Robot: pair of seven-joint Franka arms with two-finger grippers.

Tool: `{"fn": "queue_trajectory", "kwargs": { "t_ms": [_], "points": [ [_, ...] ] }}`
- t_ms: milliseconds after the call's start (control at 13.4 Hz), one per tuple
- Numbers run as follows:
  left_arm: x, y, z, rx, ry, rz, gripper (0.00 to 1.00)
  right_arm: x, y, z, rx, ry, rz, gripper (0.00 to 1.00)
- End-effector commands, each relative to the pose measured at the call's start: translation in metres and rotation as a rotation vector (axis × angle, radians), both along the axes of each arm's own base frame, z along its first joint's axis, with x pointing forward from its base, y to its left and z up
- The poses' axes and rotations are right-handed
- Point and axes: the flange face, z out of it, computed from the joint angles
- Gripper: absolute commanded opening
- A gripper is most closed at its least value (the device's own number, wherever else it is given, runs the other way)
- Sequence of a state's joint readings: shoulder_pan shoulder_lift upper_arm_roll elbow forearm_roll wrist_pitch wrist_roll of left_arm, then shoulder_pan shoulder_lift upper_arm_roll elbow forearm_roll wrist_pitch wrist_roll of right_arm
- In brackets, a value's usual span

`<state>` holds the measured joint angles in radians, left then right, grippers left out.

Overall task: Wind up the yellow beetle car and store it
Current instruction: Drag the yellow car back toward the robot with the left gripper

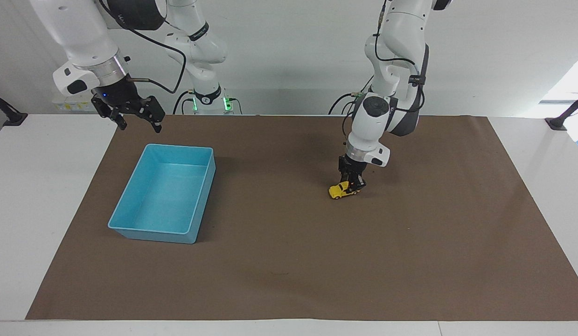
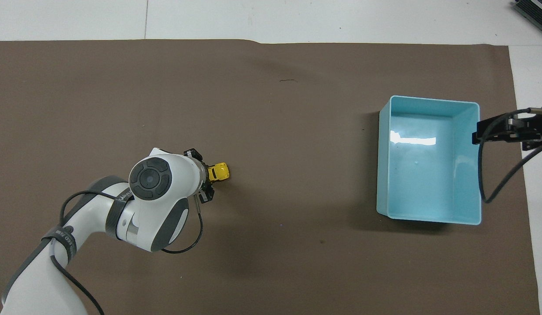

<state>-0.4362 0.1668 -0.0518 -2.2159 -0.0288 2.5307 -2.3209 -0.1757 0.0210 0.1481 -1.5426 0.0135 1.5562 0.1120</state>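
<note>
The yellow beetle car point(image 1: 341, 190) rests on the brown mat toward the left arm's end of the table, its wheels on the mat. My left gripper point(image 1: 354, 185) reaches down onto the car's rear end and is shut on it; in the overhead view the left arm's wrist hides most of the gripper point(image 2: 207, 178) and only the front half of the car point(image 2: 219, 172) shows. My right gripper point(image 1: 136, 119) hangs open above the mat's edge, beside the blue bin, holding nothing.
An empty light blue bin point(image 1: 130, 223) stands on the mat toward the right arm's end of the table; the overhead view shows the bin point(image 2: 383, 166) with bare mat between it and the car.
</note>
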Motion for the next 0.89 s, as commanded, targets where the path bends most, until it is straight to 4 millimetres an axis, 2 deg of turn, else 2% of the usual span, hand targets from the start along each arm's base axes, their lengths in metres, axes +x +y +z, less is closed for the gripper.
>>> {"fn": "queue_trajectory", "kwargs": {
  "t_ms": [0,373,596,671,820],
  "points": [
    [0.005,0.028,-0.017,0.021,0.005,-0.005,0.11,-0.005,-0.001,0.005,0.005,0.000,0.020,1.00],
    [0.004,0.047,-0.029,0.033,0.020,-0.011,0.12,-0.005,-0.001,0.005,0.005,0.000,0.020,1.00],
    [-0.001,0.063,-0.045,0.052,0.051,-0.041,0.13,-0.005,-0.001,0.005,0.005,0.000,0.020,1.00],
    [0.000,0.074,-0.050,0.057,0.061,-0.038,0.13,-0.005,-0.001,0.005,0.005,0.000,0.020,1.00],
    [0.001,0.084,-0.051,0.059,0.066,-0.035,0.13,-0.004,-0.001,0.005,0.005,-0.002,0.020,1.00]
  ]
}}
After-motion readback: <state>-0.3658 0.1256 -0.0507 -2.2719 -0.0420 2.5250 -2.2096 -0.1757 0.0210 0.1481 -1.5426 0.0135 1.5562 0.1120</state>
